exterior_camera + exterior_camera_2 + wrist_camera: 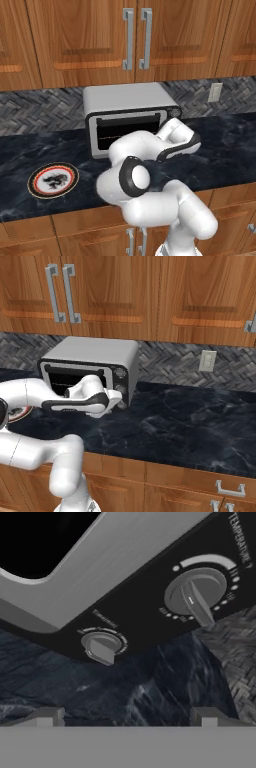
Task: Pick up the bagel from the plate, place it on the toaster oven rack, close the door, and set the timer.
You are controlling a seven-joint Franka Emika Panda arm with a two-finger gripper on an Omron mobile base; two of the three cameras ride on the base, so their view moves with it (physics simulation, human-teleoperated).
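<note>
Progress: you see the plate [53, 180] bare and the door [129, 131] shut, so only the timer looks left.
Bagel: hidden; likely inside the oven [90, 368], you cannot confirm it.
Gripper [127, 714]: spread wide, holding nothing, facing the knobs.
Knobs: small knob [102, 647] at 9 o'clock, large knob [196, 594] at 2 o'clock.
Room: counter [190, 421] open at 6 o'clock; oven front close ahead.

Matt silver metal toaster oven [131, 100] – glossy dark marble counter [190, 416], wood cabs [75, 35].
</note>
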